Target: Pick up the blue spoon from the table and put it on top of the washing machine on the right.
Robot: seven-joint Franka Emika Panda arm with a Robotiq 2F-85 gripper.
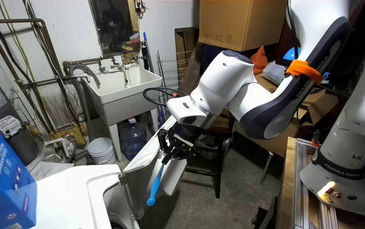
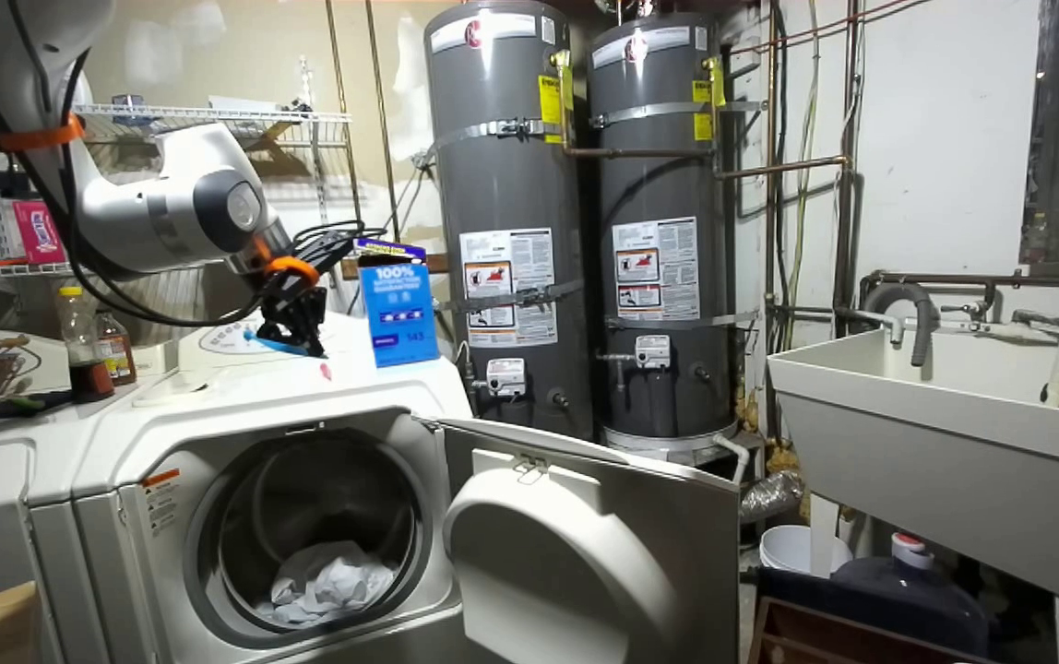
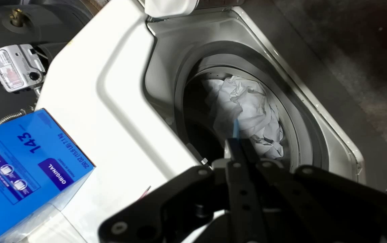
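Blue spoon (image 1: 155, 186) firmly in my pincer (image 1: 164, 161)

So I'm pinching it near one end, and the rest hangs down at a slant, rounded tip lowest. It's up in the air near the front-loading washing machine (image 2: 382, 392); honestly can't tell if it's over the top or out in front. My wrist view only catches a bit of blue, with the drum (image 3: 197, 108) and some crumpled white cloth (image 3: 250, 111) inside it beyond. The machine's door (image 2: 557, 563) is wide open, and a blue box marked 143 (image 2: 403, 318) stands upright on top. In an exterior view the dark chair (image 1: 219, 176) is behind my pincer.
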